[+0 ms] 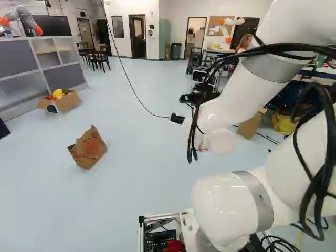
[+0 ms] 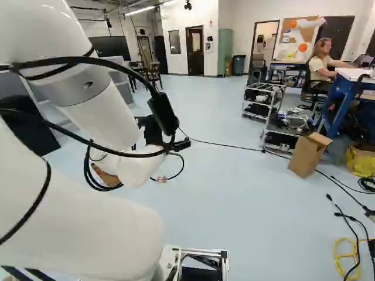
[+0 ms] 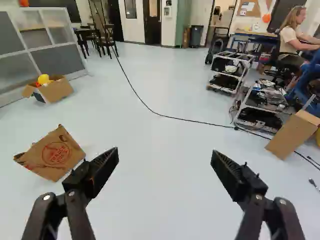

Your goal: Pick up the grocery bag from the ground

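The gripper (image 3: 165, 152) is spread wide from where I'm standing, its two fingers far apart with nothing between them, and it touches nothing. The grocery bag (image 3: 39, 159) sits on the floor (image 3: 165, 205), ahead of the gripper and off to the robot's left, outside the span of the fingers rather than between them. That sideways offset looks like the thing to fix first: I'd say the arm (image 1: 247, 92) or the base has to bring the gripper round toward the bag, then reach forward and down.

The bag is creased and leans at a slant. Its long axis seems to run aslant across the robot's front, though with so many folds I can't be sure, nor can I say which edge is the mouth. A ragged upper edge might make a fair place to pinch; a push on the broad face could simply slide it away. That face has a round red printed mark (image 3: 56, 153), whose lettering I leave unread.

Beyond the bag is an open carton (image 3: 57, 91) with something yellow (image 3: 44, 79) in it, near the low partition (image 3: 57, 54). A thin black cable (image 3: 172, 117) runs to the robot's right of the bag, well apart from it.
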You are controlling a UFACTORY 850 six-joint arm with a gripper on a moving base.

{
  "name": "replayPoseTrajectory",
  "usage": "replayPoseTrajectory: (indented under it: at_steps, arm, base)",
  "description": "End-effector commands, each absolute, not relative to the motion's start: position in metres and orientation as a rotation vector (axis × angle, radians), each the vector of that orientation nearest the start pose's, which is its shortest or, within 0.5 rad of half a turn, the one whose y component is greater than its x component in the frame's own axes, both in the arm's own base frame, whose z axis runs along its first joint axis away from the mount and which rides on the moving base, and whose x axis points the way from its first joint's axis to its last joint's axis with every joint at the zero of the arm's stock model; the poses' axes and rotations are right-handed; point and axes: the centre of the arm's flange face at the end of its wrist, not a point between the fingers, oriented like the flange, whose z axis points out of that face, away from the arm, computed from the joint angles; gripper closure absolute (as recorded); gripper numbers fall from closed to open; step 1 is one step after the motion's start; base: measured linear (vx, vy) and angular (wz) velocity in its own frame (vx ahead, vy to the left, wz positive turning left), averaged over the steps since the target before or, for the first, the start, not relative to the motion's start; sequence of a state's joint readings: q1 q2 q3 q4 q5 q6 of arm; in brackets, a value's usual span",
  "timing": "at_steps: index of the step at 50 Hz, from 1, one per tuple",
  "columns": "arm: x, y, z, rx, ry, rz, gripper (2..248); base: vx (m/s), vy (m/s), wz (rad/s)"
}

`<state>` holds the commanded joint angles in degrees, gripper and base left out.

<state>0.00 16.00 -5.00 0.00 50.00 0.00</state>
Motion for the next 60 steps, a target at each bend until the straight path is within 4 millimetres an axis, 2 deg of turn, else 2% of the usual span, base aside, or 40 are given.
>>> replayPoseTrajectory:
  at_steps: [60]
  arm:
    - [0.2703,0.0,0.3656,-2.558,0.0,-1.824,3]
  base:
    - [0.0,0.0,0.0]
